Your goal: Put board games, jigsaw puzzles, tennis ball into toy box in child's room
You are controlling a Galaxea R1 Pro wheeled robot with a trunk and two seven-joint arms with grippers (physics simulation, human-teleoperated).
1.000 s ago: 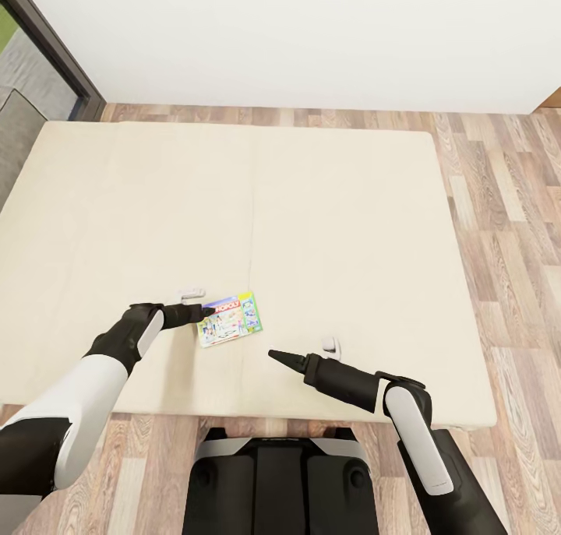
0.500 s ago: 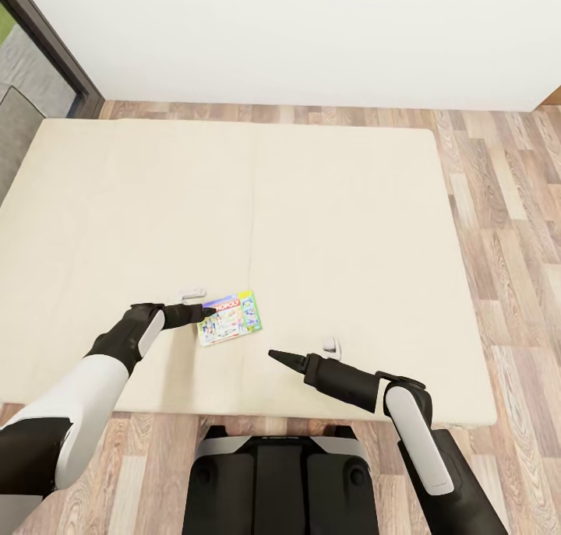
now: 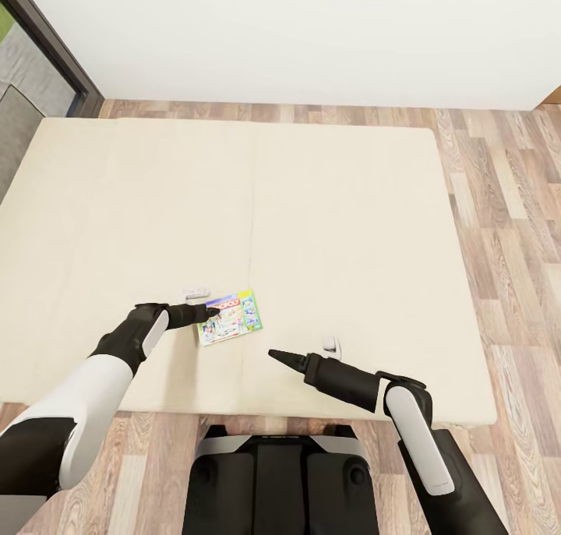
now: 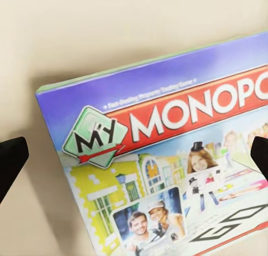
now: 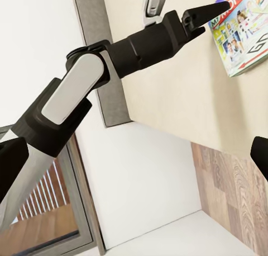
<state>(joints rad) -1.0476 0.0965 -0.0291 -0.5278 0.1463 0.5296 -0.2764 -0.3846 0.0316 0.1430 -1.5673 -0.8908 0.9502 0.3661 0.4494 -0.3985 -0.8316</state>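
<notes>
Nearest me, my right gripper [image 3: 274, 354] hangs above the bed's [image 3: 351, 208] front part, off to the right of the board game [image 3: 227, 318] and well apart from it. It holds nothing; in the head view the fingers look drawn to a point, but I cannot tell for sure whether they are pressed together.

A little farther out, my left gripper [image 3: 209, 311] sits at the game's far-left corner. Against the picture from a second ago, that arm has sunk a touch and the tips have crept slightly onto the box edge. In the left wrist view the two dark fingertips [image 4: 11, 161] stand spread wide, one at each side of the cover, pinching nothing yet.

The game lies flat on the mattress, not lifted. I judge this as the last of the approach, with the grasp still to come.

Beyond the game, the mattress runs bare to its far edge.
</notes>
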